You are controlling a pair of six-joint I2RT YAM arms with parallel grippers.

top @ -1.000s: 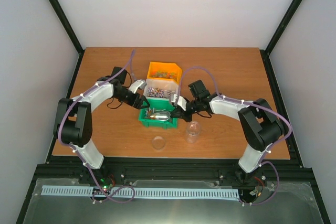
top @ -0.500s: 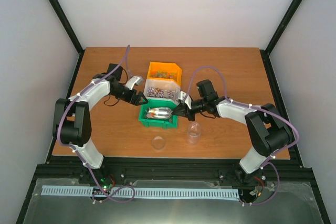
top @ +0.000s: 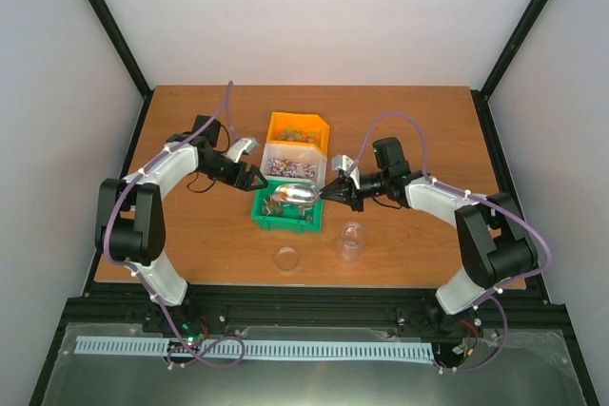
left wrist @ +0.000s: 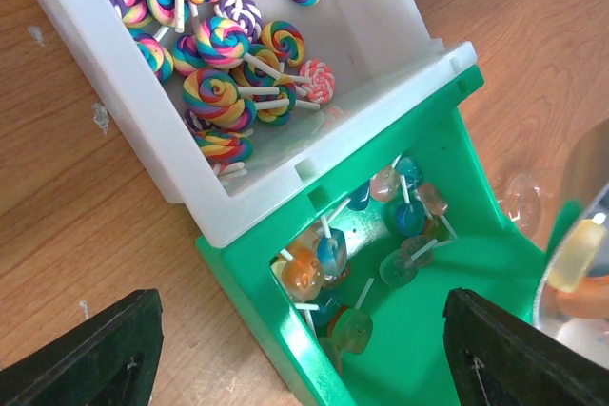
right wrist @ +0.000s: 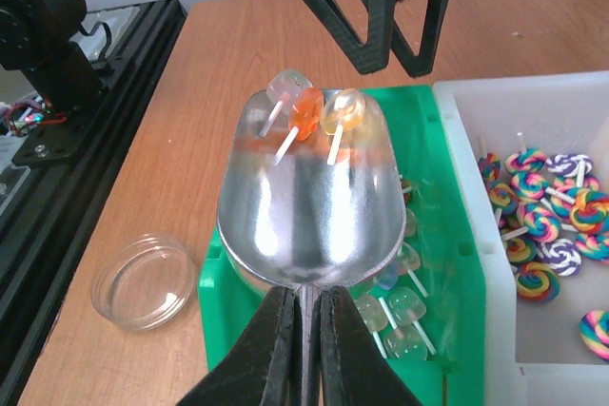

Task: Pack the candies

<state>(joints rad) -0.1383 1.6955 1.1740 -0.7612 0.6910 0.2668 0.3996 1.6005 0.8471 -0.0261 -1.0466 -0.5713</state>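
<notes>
Translucent candies [left wrist: 324, 259] on white sticks lie in the green bin [top: 259, 212]. Rainbow swirl candies [left wrist: 224, 40] fill the white bin [top: 320, 176] behind it. My right gripper [right wrist: 304, 297] is shut on the handle of the silver scoop [right wrist: 309, 197], which hangs level over the green bin [right wrist: 211, 284]. Three candies [right wrist: 306, 109] rest at the scoop's far lip. In the top view the scoop [top: 293, 196] sits just left of the right gripper [top: 333, 189]. My left gripper [top: 255, 178] stands open and holds nothing, just left of the bins, its jaws wide over the green bin's corner [left wrist: 252, 287].
An orange bin [top: 298, 127] with more sweets stands behind the white one. A clear plastic jar [top: 351, 240] stands on the table in front of the right gripper, and its lid [top: 287, 258] lies to the left, near the front edge.
The right gripper has lifted the scoop out of the green bin with candies in it. The left gripper has widened.
</notes>
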